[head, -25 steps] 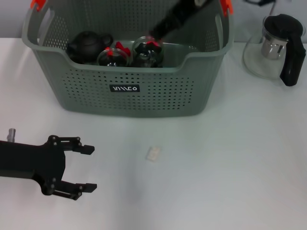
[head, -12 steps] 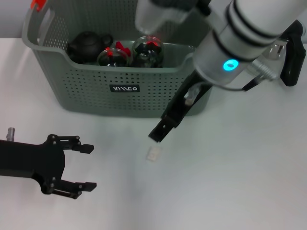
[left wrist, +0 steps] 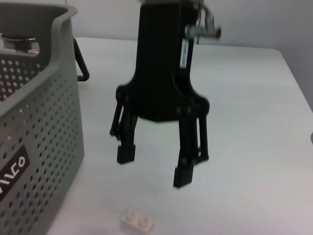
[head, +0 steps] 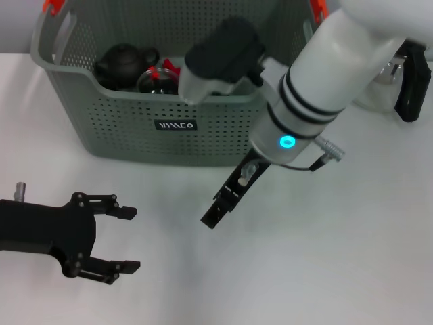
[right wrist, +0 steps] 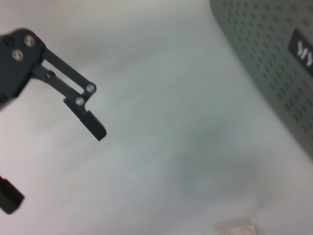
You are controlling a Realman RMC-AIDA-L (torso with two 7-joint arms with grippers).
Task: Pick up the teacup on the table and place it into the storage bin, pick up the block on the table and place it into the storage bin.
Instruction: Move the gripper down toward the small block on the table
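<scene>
The right pincer point(left wrist: 154, 169) hangs with fingers apart just above the block point(left wrist: 137, 223) on the desk point(head: 352, 257), placed to straddle it. The storage bin point(head: 176, 128) stands just behind it. The left pincer point(head: 125, 240) idles apart, low at the desk's left.

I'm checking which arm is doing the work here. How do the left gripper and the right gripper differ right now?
The left gripper sits low at the table's near-left, pointing sideways; the right gripper hangs fingers-down in front of the storage bin. The right gripper is poised just above the small white block; the left gripper is well away from it. Both are black, open and empty.
</scene>
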